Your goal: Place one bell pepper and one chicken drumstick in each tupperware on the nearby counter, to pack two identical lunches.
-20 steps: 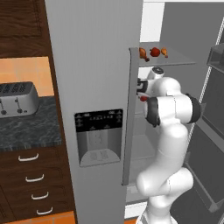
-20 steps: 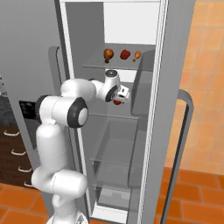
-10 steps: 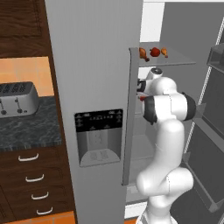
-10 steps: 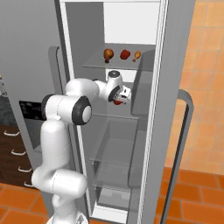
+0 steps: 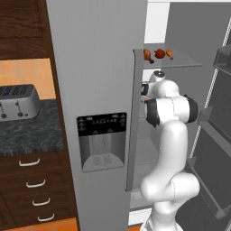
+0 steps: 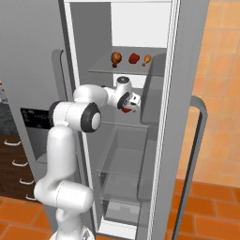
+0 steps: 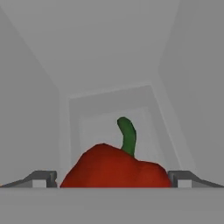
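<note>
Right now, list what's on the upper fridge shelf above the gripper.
On the upper shelf: a drumstick, a red bell pepper, and a second drumstick. The fridge door edge hides anything further left in the left base view.

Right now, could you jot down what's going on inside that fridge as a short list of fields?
fridge: door open
upper shelf: two drumsticks with a red pepper between them
gripper: open, reaching in below that shelf
second pepper: between the open fingertips, stem pointing up, not gripped
toaster: on the dark counter, left of the fridge
</note>
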You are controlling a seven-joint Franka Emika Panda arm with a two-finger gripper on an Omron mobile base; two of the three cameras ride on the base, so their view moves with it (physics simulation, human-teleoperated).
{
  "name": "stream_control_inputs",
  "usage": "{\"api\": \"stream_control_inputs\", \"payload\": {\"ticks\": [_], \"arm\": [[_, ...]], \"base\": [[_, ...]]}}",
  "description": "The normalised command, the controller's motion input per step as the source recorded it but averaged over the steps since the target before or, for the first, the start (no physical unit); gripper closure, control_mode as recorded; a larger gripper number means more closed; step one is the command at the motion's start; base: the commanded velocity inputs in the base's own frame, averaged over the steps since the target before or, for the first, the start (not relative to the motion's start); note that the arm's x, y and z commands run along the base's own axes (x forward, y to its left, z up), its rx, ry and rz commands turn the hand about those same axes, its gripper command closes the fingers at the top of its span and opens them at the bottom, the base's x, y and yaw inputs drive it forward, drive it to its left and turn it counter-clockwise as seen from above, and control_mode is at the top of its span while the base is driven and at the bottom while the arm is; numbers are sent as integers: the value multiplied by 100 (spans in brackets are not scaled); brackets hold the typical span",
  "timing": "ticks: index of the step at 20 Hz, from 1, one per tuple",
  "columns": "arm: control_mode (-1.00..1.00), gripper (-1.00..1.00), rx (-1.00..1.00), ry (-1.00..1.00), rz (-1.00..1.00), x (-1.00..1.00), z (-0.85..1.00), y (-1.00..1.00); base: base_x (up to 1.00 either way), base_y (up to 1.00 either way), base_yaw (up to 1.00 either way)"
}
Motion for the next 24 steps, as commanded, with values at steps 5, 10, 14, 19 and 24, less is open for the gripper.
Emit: {"api": "stream_control_inputs", "payload": {"ticks": [5,10,14,19,24], "arm": [[-100,100,0,6,0,0,-15,0],[-100,100,0,2,0,0,-1,0],[-100,100,0,0,1,-45,0,0],[-100,100,0,-5,2,-100,6,-10],[-100,100,0,-2,2,-100,-8,-2]], "base": [[0,0,0],[0,0,0],[0,0,0],[0,0,0],[0,0,0]]}}
